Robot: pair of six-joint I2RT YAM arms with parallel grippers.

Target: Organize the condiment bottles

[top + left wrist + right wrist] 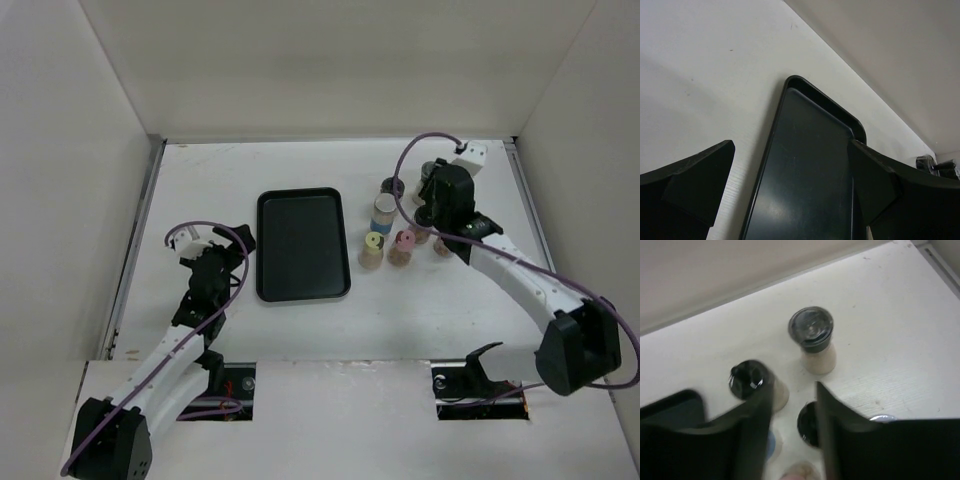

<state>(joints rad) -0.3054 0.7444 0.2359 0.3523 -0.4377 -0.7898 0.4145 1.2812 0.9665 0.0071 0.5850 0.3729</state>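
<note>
Small capped condiment bottles (383,213): near table's (200,180) far right corner, outside flat black rectangular tray (303,245). My right gripper (792,390) hovers above them, narrowly parted, empty. Left gripper (790,150) wide, empty. Step, I judge: selecting. Next: lower around one cap.

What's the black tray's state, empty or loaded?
Empty. The tray shows a bare floor from above; the bottles stand on the table beside it.

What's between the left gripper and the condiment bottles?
The black tray lies between the left gripper and the condiment bottles; top external view shows it.
</note>
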